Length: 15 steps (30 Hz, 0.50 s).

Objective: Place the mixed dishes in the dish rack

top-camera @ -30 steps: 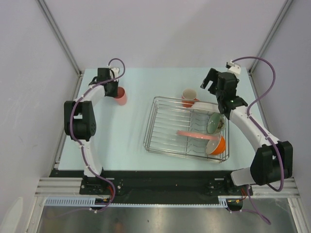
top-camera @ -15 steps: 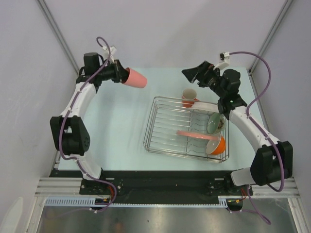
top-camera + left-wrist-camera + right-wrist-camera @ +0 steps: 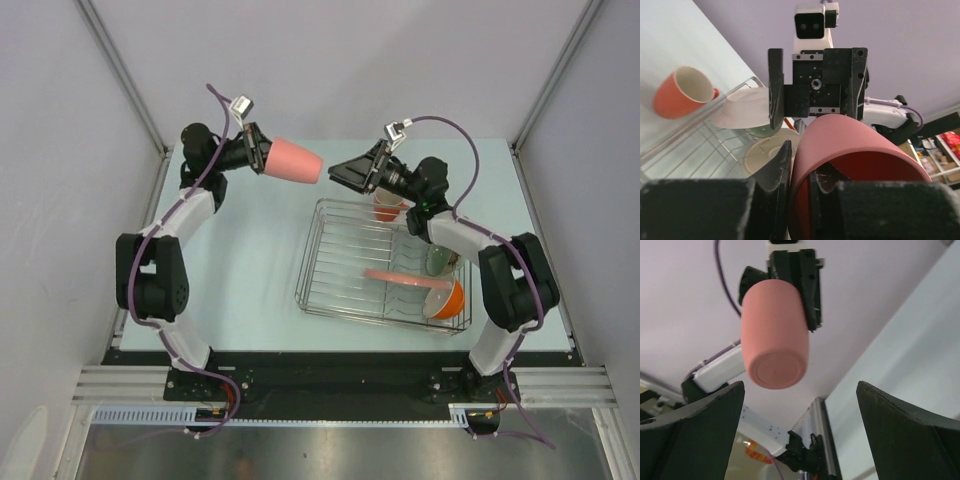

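My left gripper [image 3: 262,155] is shut on the rim of the pink tumbler [image 3: 296,161] and holds it sideways in the air, base toward the right arm; the tumbler fills the lower right of the left wrist view [image 3: 850,150]. My right gripper [image 3: 340,171] is open and empty, facing the tumbler's base [image 3: 775,337] with a gap between. The wire dish rack [image 3: 330,262] holds the sage-green bowl [image 3: 441,252], the orange white-lined bowl [image 3: 449,298], a white plate [image 3: 420,217] and the pink leaf plate [image 3: 405,277]. The orange mug [image 3: 388,198] stands just behind the rack.
The mug [image 3: 682,92], the white plate [image 3: 747,107] and the rack's wires [image 3: 700,145] show left of the tumbler in the left wrist view. Frame posts [image 3: 120,70] rise at the table's back corners.
My left gripper has lifted the pink tumbler off the table and swung it right, tipped sideways. My right gripper has swung left from the rack's far corner to face the tumbler.
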{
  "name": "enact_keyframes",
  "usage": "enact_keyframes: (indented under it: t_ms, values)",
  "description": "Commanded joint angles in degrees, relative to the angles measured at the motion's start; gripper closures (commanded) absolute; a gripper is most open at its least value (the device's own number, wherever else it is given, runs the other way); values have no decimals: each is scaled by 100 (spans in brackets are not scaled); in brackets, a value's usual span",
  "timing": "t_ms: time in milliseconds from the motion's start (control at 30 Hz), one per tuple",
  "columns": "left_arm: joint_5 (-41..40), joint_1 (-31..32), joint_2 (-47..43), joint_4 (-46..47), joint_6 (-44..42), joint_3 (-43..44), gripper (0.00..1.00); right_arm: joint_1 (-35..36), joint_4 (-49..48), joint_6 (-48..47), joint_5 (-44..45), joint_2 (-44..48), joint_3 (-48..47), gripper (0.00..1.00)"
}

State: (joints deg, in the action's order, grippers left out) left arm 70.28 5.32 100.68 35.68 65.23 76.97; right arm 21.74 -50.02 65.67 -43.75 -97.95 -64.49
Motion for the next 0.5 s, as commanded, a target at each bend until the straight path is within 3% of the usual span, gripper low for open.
enact_keyframes:
  t_ms: [0, 467]
  values:
    - [152, 136, 4, 1151, 895, -68, 100, 217, -2292, 1517, -240, -470, -46, 0]
    - [65, 399, 206, 810, 473, -129, 100, 454, -3049, 2213, -37, -883, -160, 0]
